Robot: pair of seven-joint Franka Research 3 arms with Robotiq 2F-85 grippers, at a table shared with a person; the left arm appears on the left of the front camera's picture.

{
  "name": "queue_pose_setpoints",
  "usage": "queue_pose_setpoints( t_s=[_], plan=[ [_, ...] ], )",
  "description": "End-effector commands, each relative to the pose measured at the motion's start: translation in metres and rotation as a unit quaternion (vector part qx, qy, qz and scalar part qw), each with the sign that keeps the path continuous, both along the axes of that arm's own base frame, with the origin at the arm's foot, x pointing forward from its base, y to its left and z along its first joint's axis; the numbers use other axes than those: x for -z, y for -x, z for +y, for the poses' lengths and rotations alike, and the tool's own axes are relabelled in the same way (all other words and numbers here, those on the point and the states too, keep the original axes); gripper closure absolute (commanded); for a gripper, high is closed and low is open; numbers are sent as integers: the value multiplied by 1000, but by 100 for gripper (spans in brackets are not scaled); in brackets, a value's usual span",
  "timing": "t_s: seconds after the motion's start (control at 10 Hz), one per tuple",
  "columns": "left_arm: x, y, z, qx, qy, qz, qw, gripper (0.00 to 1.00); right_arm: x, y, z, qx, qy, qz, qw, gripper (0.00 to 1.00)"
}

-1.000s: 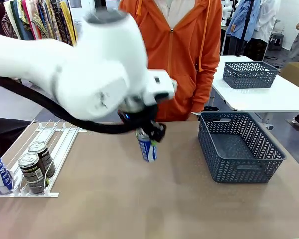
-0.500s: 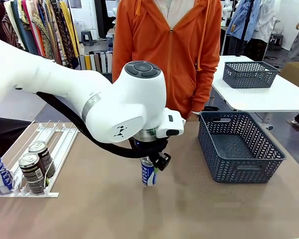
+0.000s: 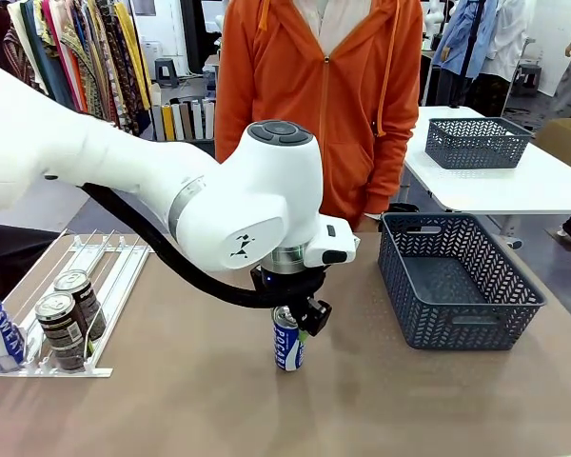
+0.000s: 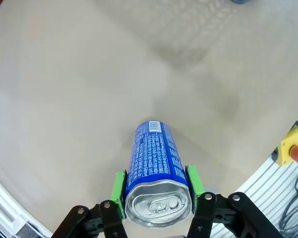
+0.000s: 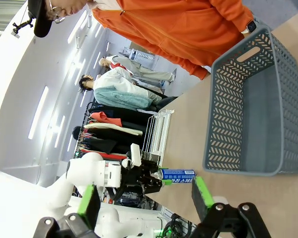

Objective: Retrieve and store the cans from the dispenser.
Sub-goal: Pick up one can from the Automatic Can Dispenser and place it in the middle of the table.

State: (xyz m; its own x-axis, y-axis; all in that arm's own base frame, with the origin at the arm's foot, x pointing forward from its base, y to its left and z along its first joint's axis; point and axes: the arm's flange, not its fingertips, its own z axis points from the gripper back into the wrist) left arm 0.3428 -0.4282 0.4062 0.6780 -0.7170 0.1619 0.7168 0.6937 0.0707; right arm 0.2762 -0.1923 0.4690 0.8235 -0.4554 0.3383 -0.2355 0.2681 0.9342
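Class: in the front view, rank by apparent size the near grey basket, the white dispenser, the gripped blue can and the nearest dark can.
1. Near grey basket and dispenser: alike; the dispenser runs off the picture's edge, so unranked.
2. Nearest dark can and gripped blue can: the dark one looks clearly larger; it stands nearer the camera.

A brown worktop point(image 3: 200, 400) fronts a bright room. Colourful garments point(image 3: 76, 43) hang on a rail at far left, while a white table point(image 3: 514, 190) at right, standing on a grey floor point(image 3: 561, 271), carries a grey lattice basket point(image 3: 476, 143). Long strip lights point(image 5: 37, 111) cross the white ceiling overhead.
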Motion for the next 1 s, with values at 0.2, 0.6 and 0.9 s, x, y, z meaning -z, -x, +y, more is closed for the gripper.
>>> queue_pose_setpoints(
  t_s=[0.2, 0.6, 0.9],
  plan=[
    [-9, -4, 2, 2, 2, 4, 1000, 0, -5, -3, 1, 6, -11, -5, 1000, 0],
    [-74, 10, 44, -8, 82, -13, 996, 0, -5, -3, 1, 6, -11, -5, 1000, 0],
    [-135, 39, 151, 8, 110, 12, 994, 0, -5, -3, 1, 6, -11, -5, 1000, 0]
  ],
)
